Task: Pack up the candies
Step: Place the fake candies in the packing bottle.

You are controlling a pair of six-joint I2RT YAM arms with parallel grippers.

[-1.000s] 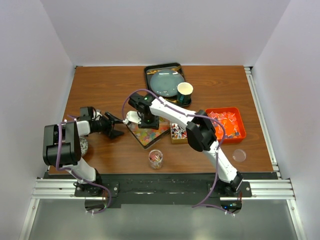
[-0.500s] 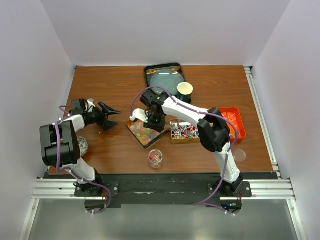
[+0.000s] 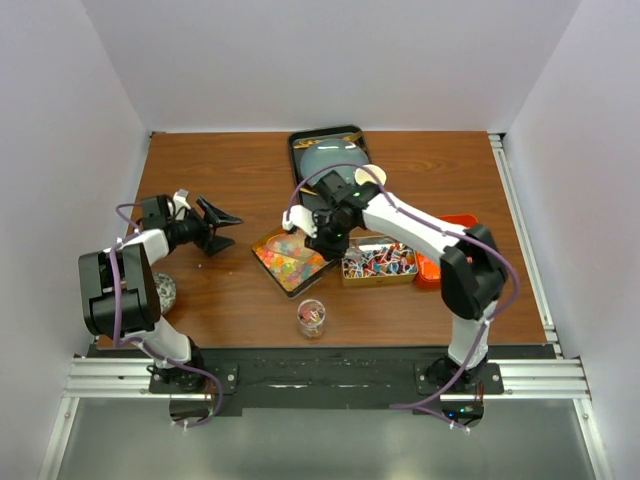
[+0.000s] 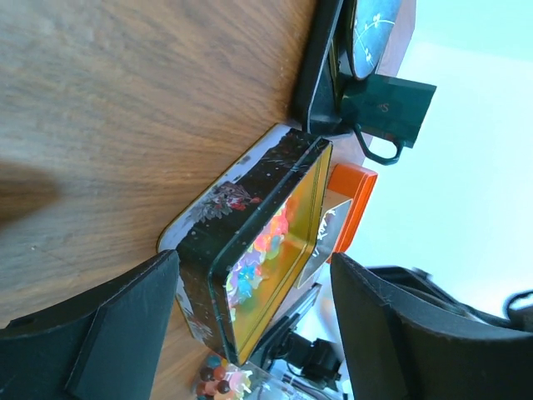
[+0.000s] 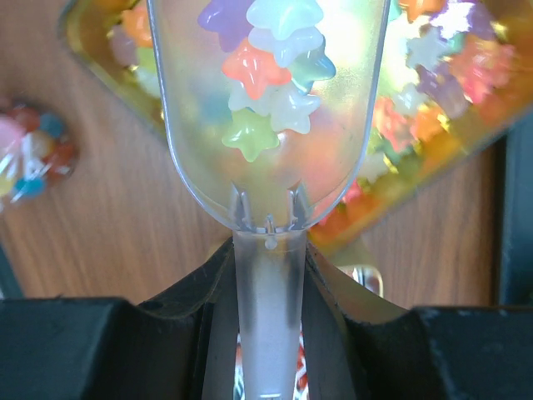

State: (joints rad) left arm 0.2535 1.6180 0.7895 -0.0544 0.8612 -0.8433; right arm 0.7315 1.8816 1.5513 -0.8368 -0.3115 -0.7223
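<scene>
Right hand (image 5: 266, 283) shifted right, scoop (image 5: 266, 125) loaded with candies (image 5: 271, 58), left hand (image 3: 224, 228) wider

Bright even light, soft shadows; backlit candies (image 5: 250, 133) glow in the scoop (image 5: 193, 158), background blurred.

Left gripper (image 4: 256, 265) fingers (image 4: 125, 333) spread wide, nothing gripped. Black tin (image 4: 218, 242) sits on the wood table (image 4: 125, 100), its near corner framed between them, colourful candies (image 4: 268, 242) inside. Orange tub (image 4: 354, 196) behind it, black tray (image 4: 321, 58) just beside.
</scene>
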